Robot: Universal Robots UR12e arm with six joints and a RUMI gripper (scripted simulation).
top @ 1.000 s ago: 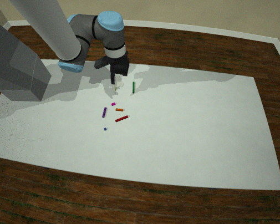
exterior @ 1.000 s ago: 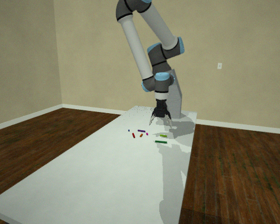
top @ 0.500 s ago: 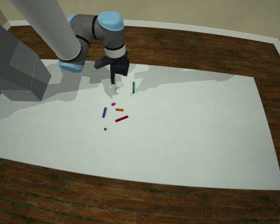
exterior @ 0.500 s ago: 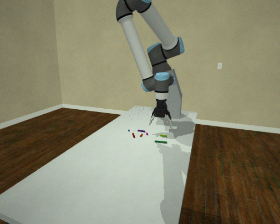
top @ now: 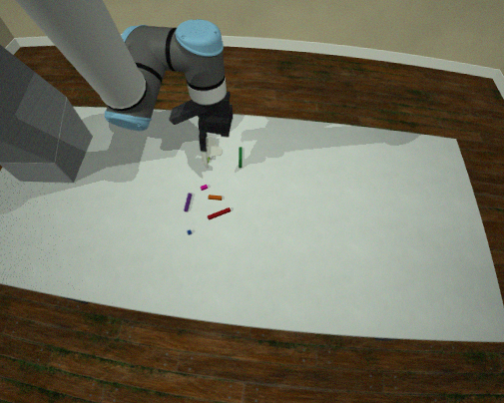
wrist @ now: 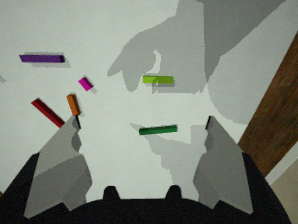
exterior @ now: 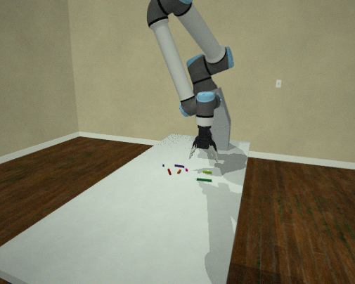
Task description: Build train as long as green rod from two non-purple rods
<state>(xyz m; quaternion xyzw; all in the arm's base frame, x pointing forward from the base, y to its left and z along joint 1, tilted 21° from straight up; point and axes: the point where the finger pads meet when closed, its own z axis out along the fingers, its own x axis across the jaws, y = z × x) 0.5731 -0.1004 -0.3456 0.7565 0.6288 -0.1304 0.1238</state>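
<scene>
Blue, small and cube-like, the blue rod (top: 189,232) (exterior: 163,165) lies nearest in the top view, towards 8 o'clock of the red rod (top: 219,213) (exterior: 169,171) (wrist: 47,112); those two should make the train, and a gap parts them. A clumsy pinch could flick the blue rod aside, being so short; a skewed set-down could leave the train bent. Just beyond, at 12 o'clock of the red rod, the orange rod (top: 215,198) (exterior: 179,171) (wrist: 73,104) sits close enough for wide fingers to knock; the purple rod (top: 188,201) (exterior: 179,166) (wrist: 42,58) is at 10. The red rod looks slim, straight and dark, flat on the white surface (top: 357,224) (exterior: 93,225) (wrist: 115,165), slanting from 8 to 2 o'clock. Farther off, towards 12, the end effector (top: 211,156) (exterior: 204,159) (wrist: 144,116) hangs spread wide, gripping nothing; the green rod (top: 241,157) (exterior: 204,180) (wrist: 158,130) lies towards 1.
</scene>
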